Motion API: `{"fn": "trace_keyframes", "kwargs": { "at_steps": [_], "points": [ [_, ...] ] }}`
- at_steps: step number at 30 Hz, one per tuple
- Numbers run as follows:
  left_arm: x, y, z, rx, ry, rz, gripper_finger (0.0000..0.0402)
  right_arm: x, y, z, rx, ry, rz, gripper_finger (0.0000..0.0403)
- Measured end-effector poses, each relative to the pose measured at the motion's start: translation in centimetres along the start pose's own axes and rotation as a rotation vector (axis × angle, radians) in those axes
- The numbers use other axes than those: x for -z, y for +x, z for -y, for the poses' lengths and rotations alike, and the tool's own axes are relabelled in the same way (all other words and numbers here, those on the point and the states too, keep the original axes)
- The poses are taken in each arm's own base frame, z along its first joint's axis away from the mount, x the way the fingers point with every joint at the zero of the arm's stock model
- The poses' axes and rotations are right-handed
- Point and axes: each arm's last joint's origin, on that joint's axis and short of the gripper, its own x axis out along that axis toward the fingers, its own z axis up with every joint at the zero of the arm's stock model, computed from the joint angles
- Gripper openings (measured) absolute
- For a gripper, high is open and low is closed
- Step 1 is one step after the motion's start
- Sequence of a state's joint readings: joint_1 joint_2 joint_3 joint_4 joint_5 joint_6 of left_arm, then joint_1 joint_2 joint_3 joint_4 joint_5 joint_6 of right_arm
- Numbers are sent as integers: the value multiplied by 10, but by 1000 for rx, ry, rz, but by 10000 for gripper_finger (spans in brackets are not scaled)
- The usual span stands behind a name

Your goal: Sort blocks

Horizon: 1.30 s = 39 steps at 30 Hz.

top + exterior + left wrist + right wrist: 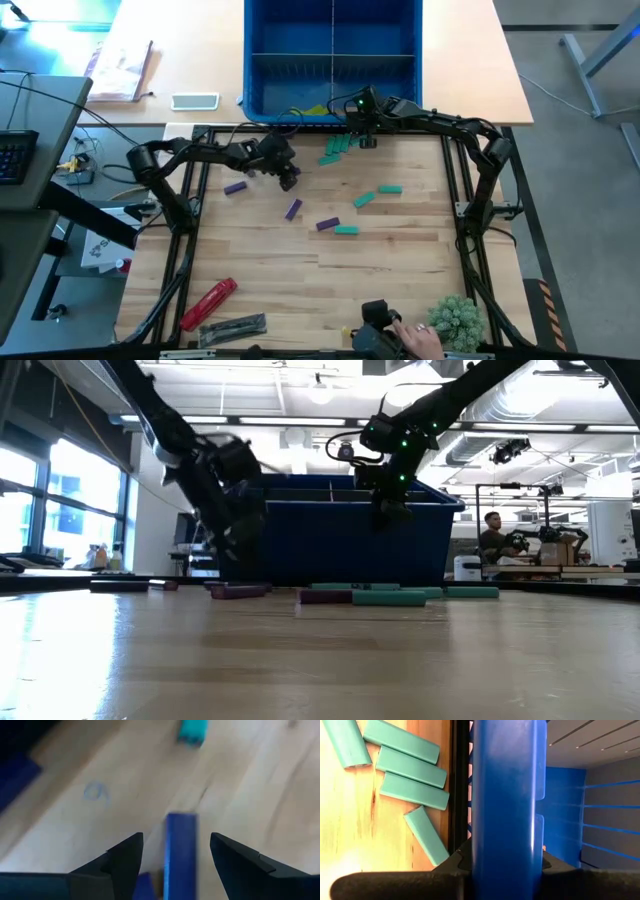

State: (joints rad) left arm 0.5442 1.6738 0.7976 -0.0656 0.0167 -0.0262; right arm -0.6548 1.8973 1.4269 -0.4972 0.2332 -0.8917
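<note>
Near edge: a person's hand is resting at the bench's near side, just left of a green plant.
Near left: a red cylindrical tool is lying tilted, with a dark tool just nearer than it.
Middle blocks: a teal block and a purple block are lying just beside each other; two more teal blocks are sitting a little farther and to the right.
Left purple block: one purple bar is lying apart, left of the others.
Left end effector: the left end effector is hanging low over the bench left of centre, its fingers standing wide; a purple bar is showing between them with a gap on each side.
Teal cluster: several teal blocks are lying close together near the far edge, just in front of the bin.
Right end effector: the right end effector is hovering at the blue bin's near wall, above the teal cluster; the bin's wall is between its fingers; whether they are wide or narrow cannot be told.
Blue bin: the blue bin is standing at the far middle, divided into compartments.
</note>
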Motion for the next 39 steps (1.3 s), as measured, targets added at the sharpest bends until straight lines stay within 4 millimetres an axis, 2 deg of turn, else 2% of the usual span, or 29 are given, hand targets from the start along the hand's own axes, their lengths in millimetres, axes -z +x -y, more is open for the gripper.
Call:
{"fn": "trace_keyframes", "kwargs": {
  "at_steps": [6, 12, 16, 20, 23, 26, 28, 34, 37, 39],
  "points": [
    [9, 24, 0, 48, 26, -68, 216, 0, 0, 0, 0, 1, 0, 60],
    [12, 25, 4, -26, 83, -83, 208, 0, 0, 0, 1, 2, 0, 60],
    [15, 25, 5, -6, 119, -105, 160, 0, 0, 0, 1, 2, 0, 60],
    [15, 25, 8, 6, 180, -112, 73, 0, 0, 0, 0, 2, 0, 60],
    [13, 19, 9, 45, 191, -98, 62, 0, 0, 0, 0, 2, 0, 60],
    [12, 3, 13, 100, 169, -104, 62, 0, 0, 0, 0, 2, 0, 60],
    [5, -12, 19, 118, 191, -46, 62, 0, 0, 0, -2, 3, 3, 60],
    [-43, -72, 27, 34, 249, 382, 62, -2, -1, -2, -6, -3, 9, 60],
    [-75, -98, 21, -7, 231, 591, 62, -4, -1, -4, -7, -12, 14, 60],
    [-94, -108, 11, -81, 199, 669, 62, -6, -2, -5, -6, -17, 13, 60]
  ]
}}
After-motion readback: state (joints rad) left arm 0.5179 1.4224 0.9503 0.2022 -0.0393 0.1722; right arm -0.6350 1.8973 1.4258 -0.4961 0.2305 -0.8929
